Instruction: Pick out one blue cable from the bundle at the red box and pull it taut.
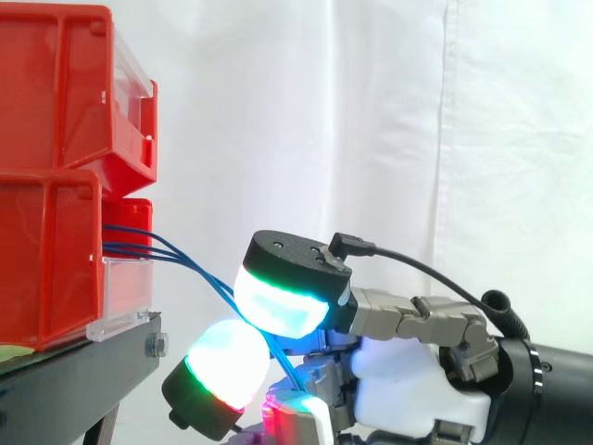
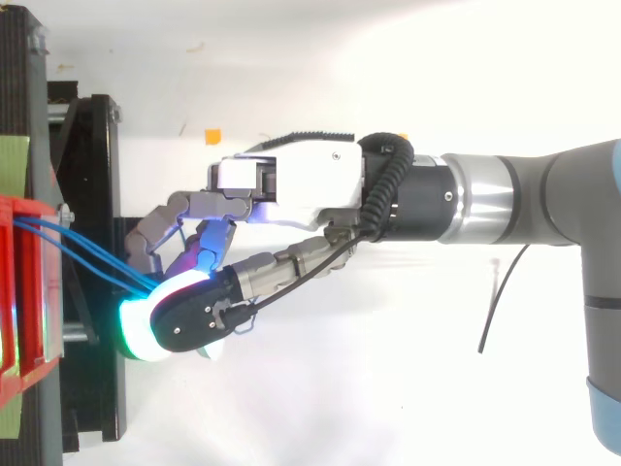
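From the side, the hand (image 1: 408, 371) is hovering low on the right, its fingers bent toward the lower red bin (image 1: 46, 269) at the stand's (image 1: 83, 371) right edge. The blue cables (image 1: 176, 255) are hanging out of the bin's front and slanting down between two glowing pads (image 1: 278, 311), which are pinching them.

From above, the arm is lying across from the right edge. The hand (image 2: 291, 184) is holding its fingers curled round the cables (image 2: 87, 254) just off the stand's (image 2: 92, 194) edge. The cables are running fairly straight from the bin (image 2: 29, 291). I cannot tell how many strands the grip is holding.
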